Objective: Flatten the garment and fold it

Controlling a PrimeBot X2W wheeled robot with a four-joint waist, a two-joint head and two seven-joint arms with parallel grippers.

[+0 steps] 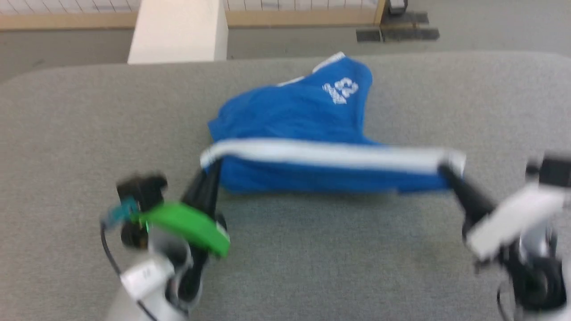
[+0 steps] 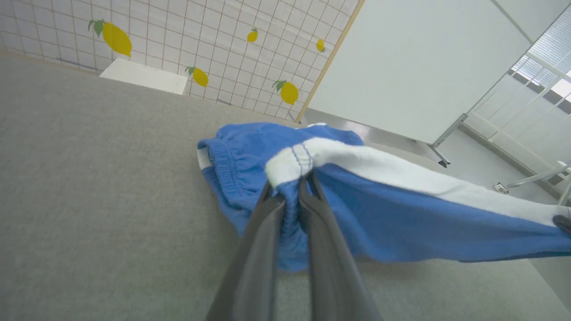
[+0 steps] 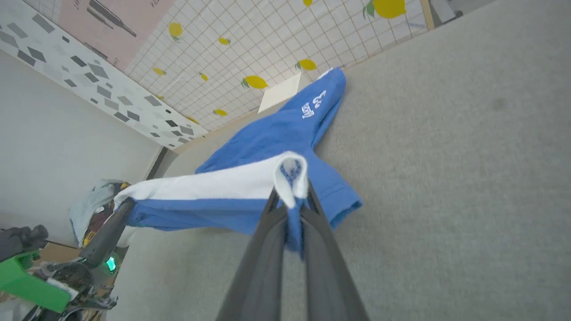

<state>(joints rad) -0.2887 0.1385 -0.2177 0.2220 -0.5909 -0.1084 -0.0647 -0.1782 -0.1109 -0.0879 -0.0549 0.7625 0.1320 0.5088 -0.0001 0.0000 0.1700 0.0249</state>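
The garment point(image 1: 299, 116) is a pair of bright blue shorts with a white side stripe and white lettering, on the grey table. Its near edge, the white stripe, is lifted and stretched taut between my two grippers. My left gripper point(image 1: 213, 161) is shut on the stripe's left end, beside the gathered waistband point(image 2: 227, 165); its fingers point(image 2: 261, 232) pinch the cloth point(image 2: 379, 200). My right gripper point(image 1: 446, 169) is shut on the stripe's right end, with the fabric point(image 3: 250, 147) folded over its fingertips point(image 3: 274, 209). The far leg lies on the table.
The grey padded table point(image 1: 285, 267) spreads wide around the shorts. A pale cream block point(image 1: 178, 31) stands beyond its far edge. A tiled wall with lemon prints point(image 2: 200, 35) rises behind. A heap of other clothes point(image 3: 96, 209) lies off the table's left side.
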